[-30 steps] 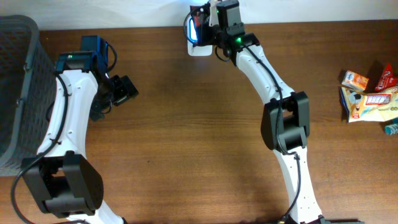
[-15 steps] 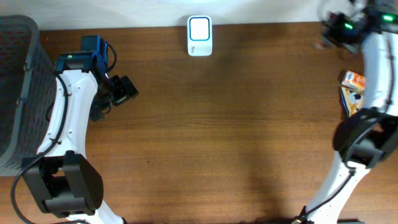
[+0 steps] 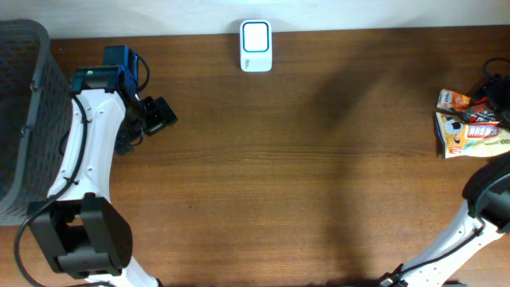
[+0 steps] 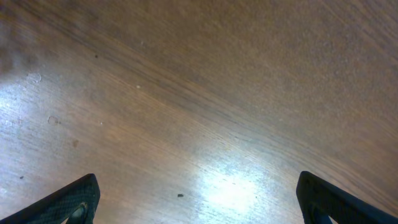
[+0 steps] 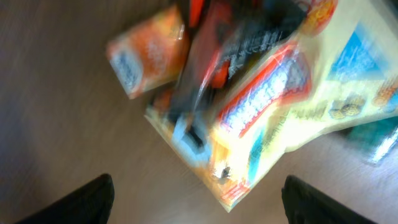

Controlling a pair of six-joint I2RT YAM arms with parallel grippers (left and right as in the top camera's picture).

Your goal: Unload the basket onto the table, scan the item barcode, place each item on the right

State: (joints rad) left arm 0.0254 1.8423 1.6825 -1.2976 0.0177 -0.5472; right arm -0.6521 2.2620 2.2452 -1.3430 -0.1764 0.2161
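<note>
The white barcode scanner (image 3: 255, 46) with its blue-rimmed face stands at the table's back edge, with nothing in front of it. Far right lies a pile of snack items (image 3: 470, 127). In the right wrist view it shows as a yellow packet (image 5: 280, 118), a small orange packet (image 5: 149, 53) and a dark red-labelled packet (image 5: 236, 43) on top, all blurred. My right gripper (image 5: 199, 205) hangs open just above the pile, holding nothing. My left gripper (image 4: 199, 205) is open over bare wood at the left, also seen as the left gripper (image 3: 159, 115) from overhead.
A dark woven basket (image 3: 20, 119) stands at the left edge, beside the left arm. A teal wrapper (image 5: 373, 140) lies at the pile's right side. The right arm (image 3: 490, 187) runs along the table's right edge.
My right arm swung from the scanner to the far right, over the snack pile, and its jaws opened; the item it held at the scanner is out of them. The left arm has not moved.
</note>
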